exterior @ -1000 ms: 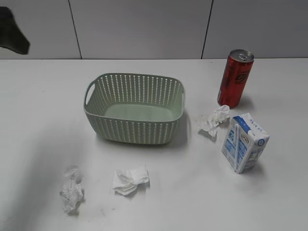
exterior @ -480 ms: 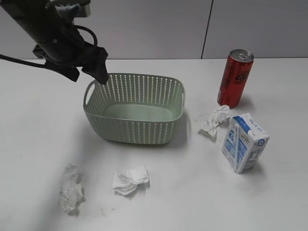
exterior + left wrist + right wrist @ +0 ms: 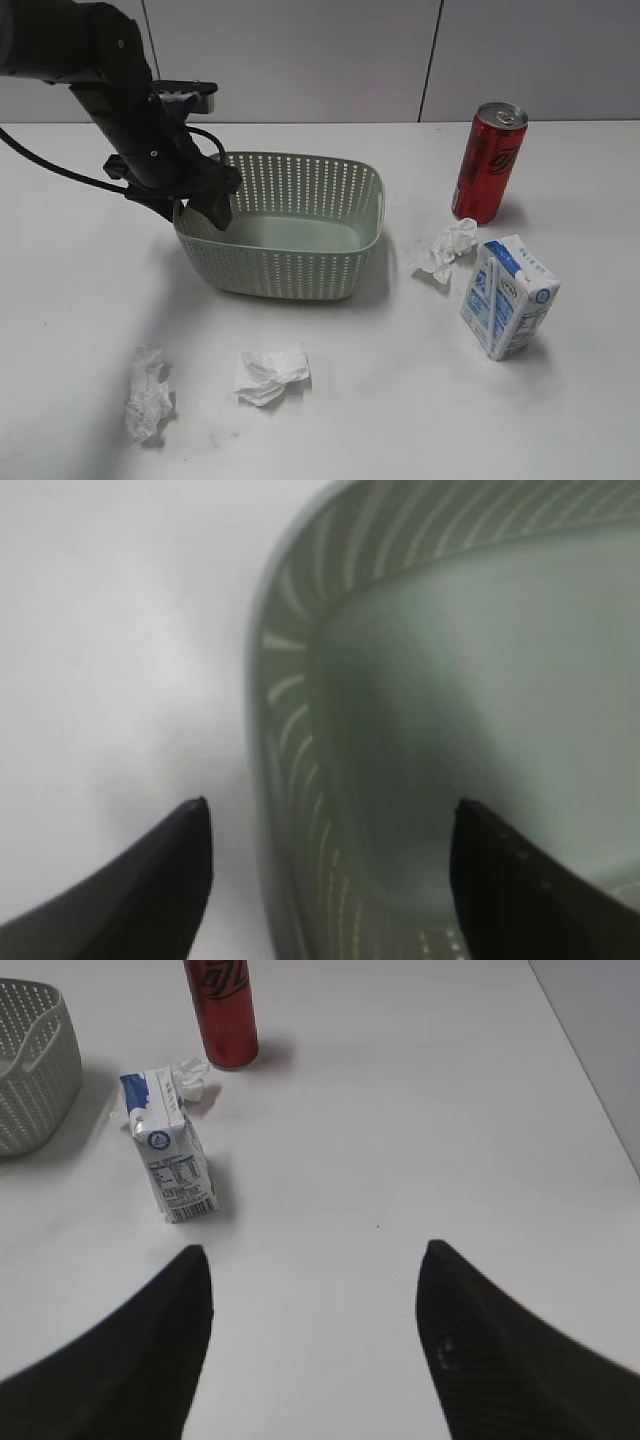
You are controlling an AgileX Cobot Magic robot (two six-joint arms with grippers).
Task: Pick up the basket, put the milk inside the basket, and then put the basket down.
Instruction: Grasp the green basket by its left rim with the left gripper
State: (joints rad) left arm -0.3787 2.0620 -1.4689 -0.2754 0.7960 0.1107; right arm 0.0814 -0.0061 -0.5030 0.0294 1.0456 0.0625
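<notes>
The pale green basket (image 3: 290,230) stands on the white table, left of centre. My left gripper (image 3: 203,205) is open and straddles its left wall near the handle: in the left wrist view (image 3: 330,815) one finger is outside the basket (image 3: 400,680) and one inside. The white-and-blue milk carton (image 3: 508,297) stands upright at the right. It also shows in the right wrist view (image 3: 168,1147), with the basket's edge (image 3: 30,1070) at far left. My right gripper (image 3: 315,1260) is open and empty, over bare table, apart from the milk. It is out of the exterior view.
A red drink can (image 3: 489,162) stands behind the milk. Crumpled tissues lie between can and milk (image 3: 445,248), in front of the basket (image 3: 268,374) and at the front left (image 3: 148,394).
My left arm came in from the upper left and lowered until its open fingers straddle the basket's left wall. The basket, milk and can have not moved.
</notes>
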